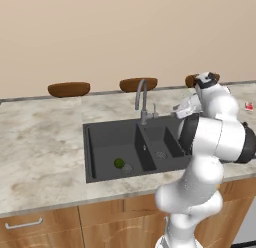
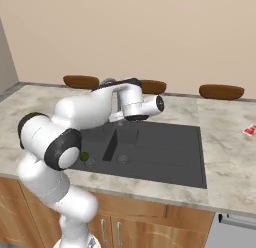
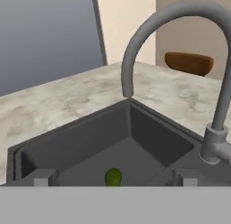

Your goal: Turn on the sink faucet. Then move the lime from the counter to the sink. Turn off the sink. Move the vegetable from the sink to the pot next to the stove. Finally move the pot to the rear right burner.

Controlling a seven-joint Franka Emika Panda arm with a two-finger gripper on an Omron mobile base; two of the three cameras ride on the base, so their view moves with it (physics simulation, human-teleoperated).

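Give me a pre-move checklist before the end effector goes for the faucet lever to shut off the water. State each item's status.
1. Lime in the larger basin of the sink, by the drain: ok.
2. End effector open, nothing between its fingertips: ok.
3. End effector close beside the sink faucet, spout arching just ahead in the hand view: ok.
4. Lever position visible: ok in the left base view; the arm covers it in the right base view.
5. Water running: cannot tell; no stream shows under the spout.
6. Brown stool seats beyond the counter, clear of the faucet: ok.
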